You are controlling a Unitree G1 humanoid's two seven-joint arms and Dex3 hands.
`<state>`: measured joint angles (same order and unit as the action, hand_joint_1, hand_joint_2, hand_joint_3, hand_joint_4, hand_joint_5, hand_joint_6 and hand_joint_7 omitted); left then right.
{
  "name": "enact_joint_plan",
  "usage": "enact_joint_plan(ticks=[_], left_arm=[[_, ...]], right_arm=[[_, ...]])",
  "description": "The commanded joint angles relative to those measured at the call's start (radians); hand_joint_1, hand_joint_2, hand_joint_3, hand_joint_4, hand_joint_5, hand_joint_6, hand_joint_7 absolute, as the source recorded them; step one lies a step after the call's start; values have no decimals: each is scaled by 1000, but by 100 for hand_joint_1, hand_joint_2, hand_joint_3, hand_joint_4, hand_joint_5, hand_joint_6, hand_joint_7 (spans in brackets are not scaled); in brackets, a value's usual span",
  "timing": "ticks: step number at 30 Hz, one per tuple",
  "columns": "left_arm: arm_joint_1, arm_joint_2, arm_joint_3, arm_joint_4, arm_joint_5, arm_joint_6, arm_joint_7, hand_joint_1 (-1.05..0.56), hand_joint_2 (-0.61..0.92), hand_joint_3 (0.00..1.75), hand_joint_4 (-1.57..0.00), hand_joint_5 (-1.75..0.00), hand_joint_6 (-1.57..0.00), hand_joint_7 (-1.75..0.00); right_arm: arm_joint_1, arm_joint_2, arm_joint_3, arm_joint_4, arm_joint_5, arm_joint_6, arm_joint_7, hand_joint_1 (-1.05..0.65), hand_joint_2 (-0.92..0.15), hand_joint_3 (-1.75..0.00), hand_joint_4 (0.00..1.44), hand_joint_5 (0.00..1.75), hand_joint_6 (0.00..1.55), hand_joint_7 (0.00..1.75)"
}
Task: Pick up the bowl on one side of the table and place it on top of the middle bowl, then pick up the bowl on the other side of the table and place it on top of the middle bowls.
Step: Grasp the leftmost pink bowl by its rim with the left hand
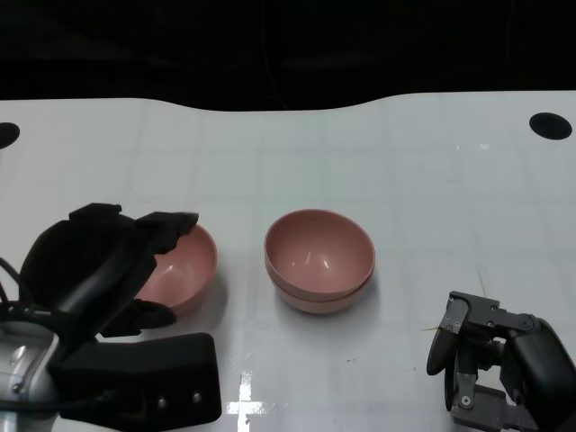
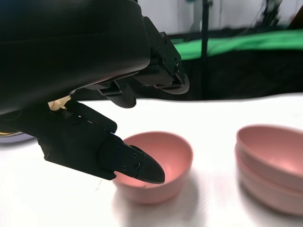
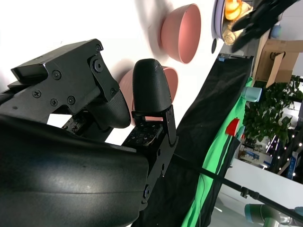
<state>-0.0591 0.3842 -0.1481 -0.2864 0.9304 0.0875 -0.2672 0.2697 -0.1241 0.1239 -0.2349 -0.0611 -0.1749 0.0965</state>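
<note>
Right now your left robot hand (image 1: 108,261) sits at the lower left of the head view, over the near rim of the single pink bowl (image 1: 184,265). In the left wrist view its fingers (image 2: 137,165) are spread, one tip at the bowl's rim, others above it; you cannot tell whether they actually touch it, and nothing is gripped. At the centre of the white tabletop (image 1: 432,198) stands the pink stack of two bowls (image 1: 319,261), one nested in the other, just beside the single bowl. Your right robot hand (image 1: 490,360) rests at the lower right, apart from the bowls, fingers closed and holding nothing.
</note>
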Motion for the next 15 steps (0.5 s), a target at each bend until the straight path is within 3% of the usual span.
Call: enact_joint_plan(ticks=[1,9,15], left_arm=[[-33,21,-38,55,42,37,-32,-56,92,1,-41,-41,-47,0],[-118,25,-144,224,101,92,-72,-55,92,3,-54,-24,-51,-1],[-176,23,-199,368,85,80,-39,-51,92,8,-60,-21,-57,-3]], right_arm=[[-2,3,-4,-16,-5,8,-2,-2,-26,-161,98,175,82,159],[-11,10,-5,-12,-7,12,-3,-3,-26,-161,98,175,84,155],[-13,10,-4,-9,-12,6,0,-3,-25,-161,98,175,85,154]])
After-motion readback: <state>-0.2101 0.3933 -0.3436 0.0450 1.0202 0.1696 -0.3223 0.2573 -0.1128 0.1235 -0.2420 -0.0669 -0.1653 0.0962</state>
